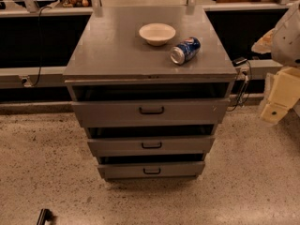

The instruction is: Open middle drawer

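A speckled stone floor (253, 182) fills the lower half of the view. A grey metal cabinet (117, 46) stands on it, seen from the front and above. It has three drawers. The top drawer (108, 111) has the tallest front and the widest handle. The middle drawer (117, 146) sits directly below it, with a shallow flat front and a small black bar handle (151, 145) at its centre. The bottom drawer (122, 171) is about the same size.

A dark band lies above each drawer front. The inside of each drawer is lost in shadow, so it is hard to tell how far any drawer stands out.

The cream-coloured gripper (277, 102) hangs at the right edge, beside the cabinet and well apart from the middle drawer. It is partly cut off by the edge of the view, and its jaws stand fully open.

On the cabinet top, a pale bowl (157, 33) stands upright. Near it on the right, a blue drinks can (185, 50) lies on its side. A black cable (241, 90) hangs by the cabinet's right side. A small dark object (44, 216), cut off at the bottom left, cannot be identified.
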